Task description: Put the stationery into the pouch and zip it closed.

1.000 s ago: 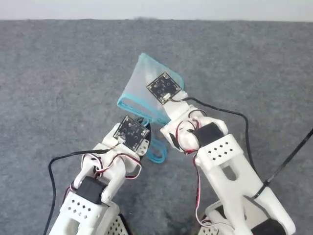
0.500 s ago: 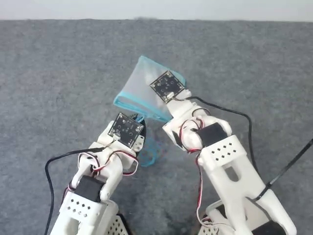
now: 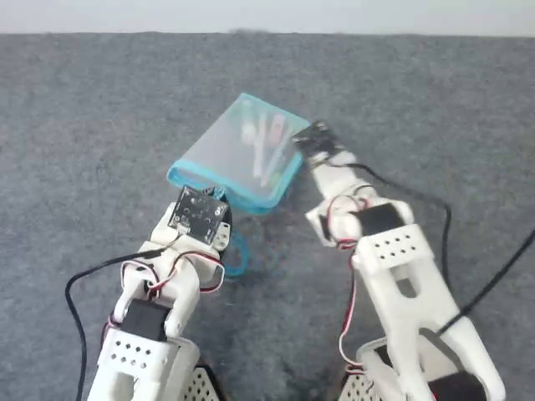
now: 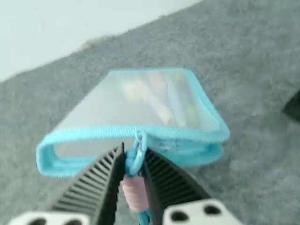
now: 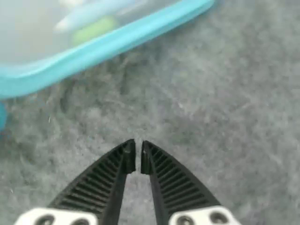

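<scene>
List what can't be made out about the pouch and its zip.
Left wrist view: stationery blurred behind the pouch's translucent wall; kinds unclear.
High view: the left arm's wrist covers the zip; in the left wrist view the left tool hides part, so closure is unsure.
Right wrist view: pouch cut off by the edge.

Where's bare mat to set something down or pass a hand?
Free: mat left of the pouch, and the far right corner beyond the right arm. Crowded: between the arms, where the left gripper holds the zip pull and cables trail.
</scene>
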Robot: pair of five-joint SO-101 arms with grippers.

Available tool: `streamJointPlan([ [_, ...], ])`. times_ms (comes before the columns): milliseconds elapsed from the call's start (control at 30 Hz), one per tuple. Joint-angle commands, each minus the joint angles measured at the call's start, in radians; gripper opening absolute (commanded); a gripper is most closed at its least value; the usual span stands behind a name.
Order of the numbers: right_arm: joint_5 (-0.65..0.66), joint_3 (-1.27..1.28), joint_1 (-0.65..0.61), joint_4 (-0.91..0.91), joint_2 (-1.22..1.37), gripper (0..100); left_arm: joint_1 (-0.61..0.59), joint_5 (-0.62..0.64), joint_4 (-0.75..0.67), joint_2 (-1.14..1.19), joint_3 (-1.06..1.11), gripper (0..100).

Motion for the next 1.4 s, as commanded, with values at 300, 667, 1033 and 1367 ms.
streamJointPlan([
  [300,0.017,0.104,-0.205,-0.024,-0.223,18.2,-0.009,-0.005,-0.044,0.003,-0.019,1],
  [667,0.051,0.249,-0.366,-0.243,-0.346,24.5,-0.008,-0.005,-0.046,0.003,-0.021,1],
  [1033,0.117,0.127,-0.398,-0.252,-0.168,24.5,-0.046,0.015,-0.043,0.009,-0.030,1],
  [1367,0.114,-0.048,-0.346,-0.325,0.082,24.6,-0.021,0.017,-0.020,0.006,-0.031,1],
])
